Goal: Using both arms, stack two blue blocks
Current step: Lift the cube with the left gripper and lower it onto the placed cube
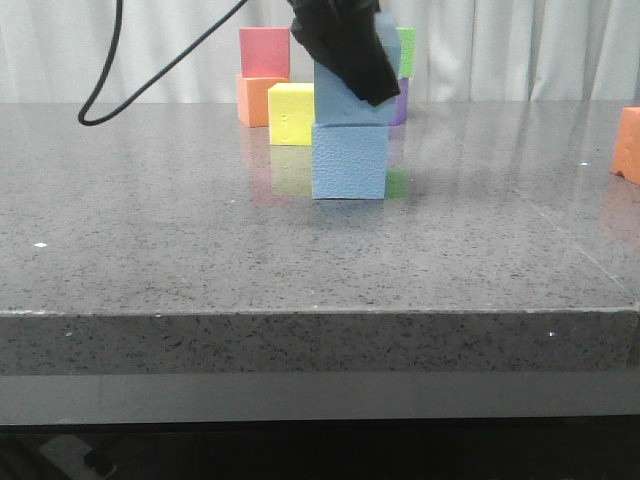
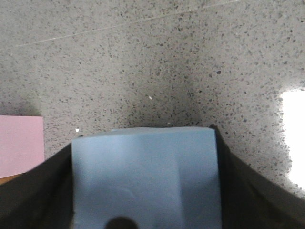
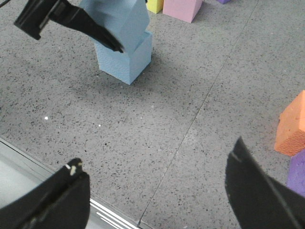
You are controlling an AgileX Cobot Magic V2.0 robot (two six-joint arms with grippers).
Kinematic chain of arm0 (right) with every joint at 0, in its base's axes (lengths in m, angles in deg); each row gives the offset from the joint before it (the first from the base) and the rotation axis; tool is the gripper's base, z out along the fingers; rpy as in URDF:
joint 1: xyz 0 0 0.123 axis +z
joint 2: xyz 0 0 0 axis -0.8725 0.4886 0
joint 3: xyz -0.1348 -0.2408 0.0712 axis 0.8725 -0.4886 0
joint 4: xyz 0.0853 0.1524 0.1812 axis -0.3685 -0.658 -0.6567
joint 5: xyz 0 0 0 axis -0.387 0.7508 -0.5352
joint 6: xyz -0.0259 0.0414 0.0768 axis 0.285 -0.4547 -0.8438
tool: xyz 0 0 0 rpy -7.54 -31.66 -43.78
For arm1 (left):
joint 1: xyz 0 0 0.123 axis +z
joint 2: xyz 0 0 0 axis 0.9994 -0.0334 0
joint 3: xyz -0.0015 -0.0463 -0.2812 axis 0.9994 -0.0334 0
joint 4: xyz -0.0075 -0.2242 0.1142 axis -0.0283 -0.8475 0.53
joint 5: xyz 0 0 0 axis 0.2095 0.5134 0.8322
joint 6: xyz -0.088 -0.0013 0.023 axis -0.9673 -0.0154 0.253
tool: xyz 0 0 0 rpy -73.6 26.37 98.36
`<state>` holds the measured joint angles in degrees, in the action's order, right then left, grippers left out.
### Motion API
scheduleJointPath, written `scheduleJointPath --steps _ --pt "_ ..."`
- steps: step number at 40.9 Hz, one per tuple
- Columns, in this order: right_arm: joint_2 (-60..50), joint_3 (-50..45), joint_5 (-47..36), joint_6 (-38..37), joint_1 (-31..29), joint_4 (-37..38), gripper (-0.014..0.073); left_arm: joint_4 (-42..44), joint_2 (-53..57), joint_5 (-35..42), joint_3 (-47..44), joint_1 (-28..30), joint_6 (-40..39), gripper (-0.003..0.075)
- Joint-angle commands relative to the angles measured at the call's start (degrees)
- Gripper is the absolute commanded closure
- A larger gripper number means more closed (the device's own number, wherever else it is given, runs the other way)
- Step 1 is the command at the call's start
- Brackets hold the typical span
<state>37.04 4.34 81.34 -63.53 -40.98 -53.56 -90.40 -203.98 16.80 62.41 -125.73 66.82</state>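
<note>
Grey speckled stone table (image 1: 180, 230) fills the frame. Directly on it: lower blue block (image 1: 349, 160) at centre, yellow cube (image 1: 291, 113) and orange cube (image 1: 258, 101) upper centre-left, purple cube (image 1: 399, 103) behind, another orange cube (image 1: 627, 143) at right edge.

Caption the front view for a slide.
Left claw sets upper blue block onto lower blue block.

Looks like a robot lab/test bench: bare grey speckled stone-look table (image 1: 150, 230), plain white curtain (image 1: 520, 50) as backdrop, coloured foam cubes (image 1: 264, 52) as props, black cable (image 1: 110, 80) trailing overhead. No household items.
</note>
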Motion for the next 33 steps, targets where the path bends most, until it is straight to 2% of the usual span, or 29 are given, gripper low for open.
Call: scheduleJointPath --steps 1,11,20,33 --pt "-0.33 1.6 -4.07 0.43 -0.27 -0.56 0.0011 -0.94 3.26 2.05 1.65 -0.38 -0.07 0.0279" --pt "-0.33 1.6 -4.07 0.43 -0.27 -0.56 0.0011 -0.85 3.26 2.51 1.65 -0.38 -0.07 0.0267" --pt "-0.33 1.6 -4.07 0.43 -0.27 -0.56 0.0011 -0.72 3.18 3.83 1.65 -0.38 -0.07 0.0182" --pt "-0.33 1.6 -4.07 0.43 -0.27 -0.56 0.0011 -0.5 3.9 4.58 1.43 -0.38 -0.69 0.0179"
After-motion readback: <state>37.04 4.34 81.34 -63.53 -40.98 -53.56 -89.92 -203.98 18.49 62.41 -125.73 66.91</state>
